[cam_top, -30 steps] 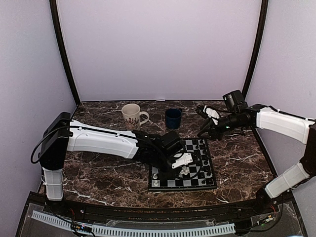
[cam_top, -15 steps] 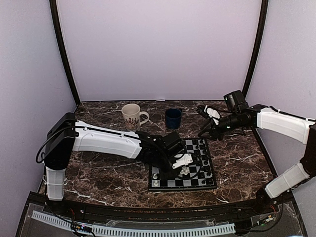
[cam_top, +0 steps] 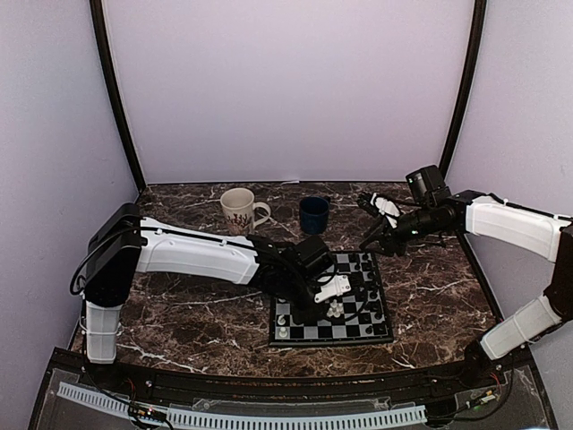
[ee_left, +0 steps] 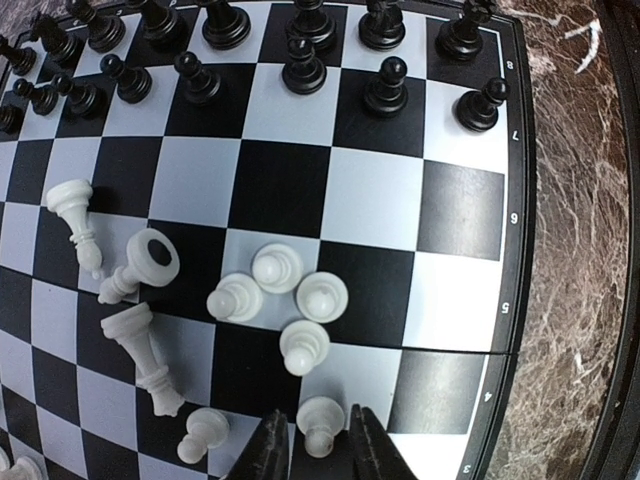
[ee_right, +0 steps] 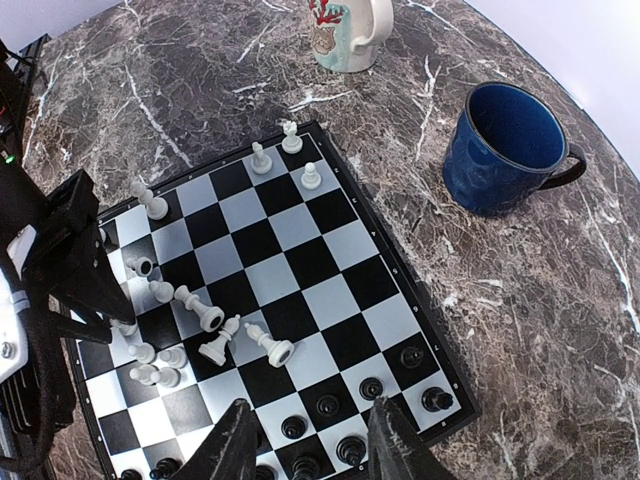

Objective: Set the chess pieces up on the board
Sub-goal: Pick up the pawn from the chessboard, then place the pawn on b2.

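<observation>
Dark veined marble worktop point(cam_top: 179, 322), pale lilac walls point(cam_top: 286, 90). Flat black-and-grey checkered chessboard point(cam_top: 358, 331) sits right of centre. Small black plastic pieces point(ee_left: 300, 70) ranked; white plastic pieces point(ee_left: 135, 345) scattered. Left hand point(ee_left: 316, 440) straddles white pawn point(ee_left: 320, 428), grip unclear. Right hand point(ee_right: 312, 420) apart, empty.

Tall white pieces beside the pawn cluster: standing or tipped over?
Tipped. The three tall white pieces lie on their sides on the board; the pawns beside them stand upright.

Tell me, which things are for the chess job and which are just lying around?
For the job: small white plastic chess pieces, small black plastic chess pieces, flat black-and-grey checkered board.
Just lying about: cream mug with red pattern, dark blue mug.
</observation>
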